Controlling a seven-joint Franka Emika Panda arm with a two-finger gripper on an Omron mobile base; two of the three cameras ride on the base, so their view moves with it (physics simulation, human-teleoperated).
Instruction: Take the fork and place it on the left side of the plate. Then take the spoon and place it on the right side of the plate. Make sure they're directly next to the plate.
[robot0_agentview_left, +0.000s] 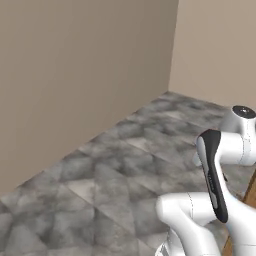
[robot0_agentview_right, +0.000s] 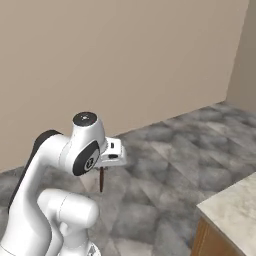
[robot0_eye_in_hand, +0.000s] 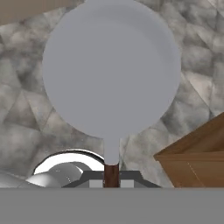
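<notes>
In the hand view, a spoon (robot0_eye_in_hand: 111, 65) with a big round grey bowl and a dark brown handle stands close before the camera, and my gripper (robot0_eye_in_hand: 111, 180) is shut on the handle. In the right base view, the same brown handle (robot0_agentview_right: 102, 181) hangs below the hand, high over the tiled floor. My gripper (robot0_agentview_right: 103, 169) sits just under the white wrist there. The fork and the plate are out of view.
A stone-topped counter corner (robot0_agentview_right: 234, 206) on a wooden cabinet (robot0_eye_in_hand: 197, 158) stands to the arm's right. Grey tiled floor (robot0_agentview_left: 125, 155) runs to beige walls (robot0_agentview_left: 75, 75) ahead and a room corner at the far right.
</notes>
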